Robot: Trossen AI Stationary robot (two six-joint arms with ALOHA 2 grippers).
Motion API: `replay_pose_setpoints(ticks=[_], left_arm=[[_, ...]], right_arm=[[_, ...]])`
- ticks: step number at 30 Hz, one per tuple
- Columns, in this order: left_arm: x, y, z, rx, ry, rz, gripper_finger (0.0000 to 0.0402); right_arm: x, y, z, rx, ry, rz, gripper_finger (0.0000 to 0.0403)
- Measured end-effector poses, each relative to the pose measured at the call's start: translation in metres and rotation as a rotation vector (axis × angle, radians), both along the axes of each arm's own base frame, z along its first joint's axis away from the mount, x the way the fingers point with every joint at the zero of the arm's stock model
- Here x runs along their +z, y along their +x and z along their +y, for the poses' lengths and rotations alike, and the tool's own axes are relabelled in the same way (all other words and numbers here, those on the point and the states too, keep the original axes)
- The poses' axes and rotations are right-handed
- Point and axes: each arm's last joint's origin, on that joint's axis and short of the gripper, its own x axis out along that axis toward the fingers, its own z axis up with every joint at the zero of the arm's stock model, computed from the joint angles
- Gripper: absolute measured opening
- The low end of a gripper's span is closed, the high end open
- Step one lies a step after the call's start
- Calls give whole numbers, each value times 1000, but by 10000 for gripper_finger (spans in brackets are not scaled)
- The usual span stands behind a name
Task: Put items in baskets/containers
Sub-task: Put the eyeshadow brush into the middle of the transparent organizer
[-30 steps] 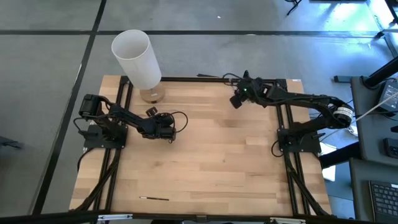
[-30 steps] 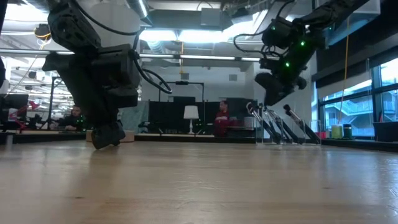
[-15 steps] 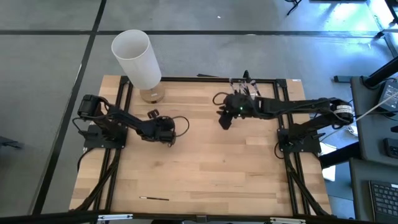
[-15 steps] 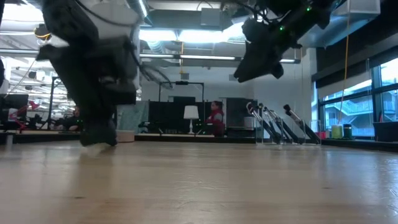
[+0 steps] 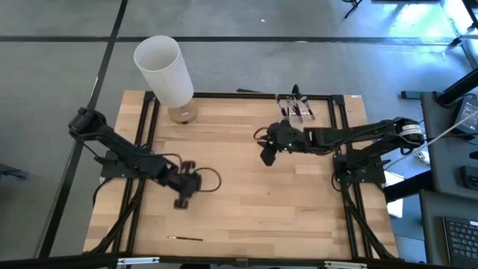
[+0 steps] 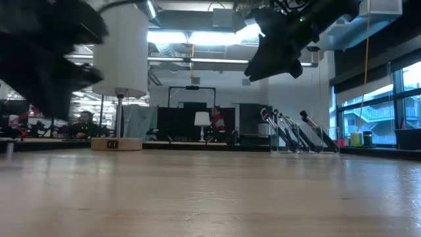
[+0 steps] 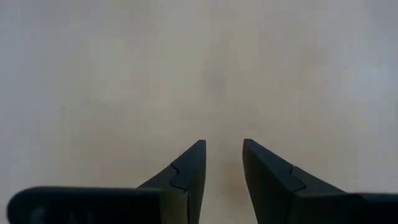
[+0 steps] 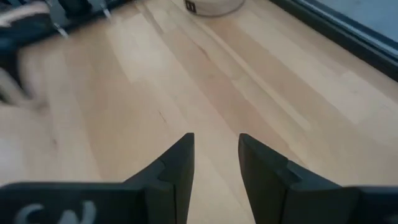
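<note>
- Light wooden table (image 5: 246, 202), black frame around the edges, grey floor all round.
- One brush (image 5: 185, 238) lying alone near the front edge, a short way in front of the left gripper.
- Clear holder (image 5: 295, 108) at the back edge, brushes (image 6: 289, 135) leaning inside.
- Tall white cylinder (image 5: 164, 71) at the back left corner.
- Left gripper (image 5: 183, 196) low over the front-left boards, fingers (image 7: 189, 171) slightly apart, nothing between.
- Right gripper (image 5: 267, 155) up above mid-table, fingers (image 8: 180, 163) parted, empty.
- Office room behind, ceiling lights, people seated far back.
</note>
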Motion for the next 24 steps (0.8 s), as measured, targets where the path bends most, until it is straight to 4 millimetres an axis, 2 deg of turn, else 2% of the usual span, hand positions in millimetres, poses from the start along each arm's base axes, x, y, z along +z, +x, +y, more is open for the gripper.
replay_pose_setpoints(ticks=[3, 6, 14, 20, 24], left_arm=[[5, -10, -24, 30, -205, 27, 102], [2, -25, -48, 11, -282, 81, 102], [-20, -52, -102, 102, -301, 83, 102], [-19, -53, -154, 101, -314, 126, 102], [-12, -49, -176, 100, -192, 153, 102]], right_arm=[[-11, 7, 9, -22, -34, 33, 123], [-24, 17, 15, -25, -52, 53, 123], [-61, 43, 23, 84, 4, 66, 123], [-63, 54, 26, 183, 64, -13, 123], [-61, 55, 28, 194, 66, -38, 123]])
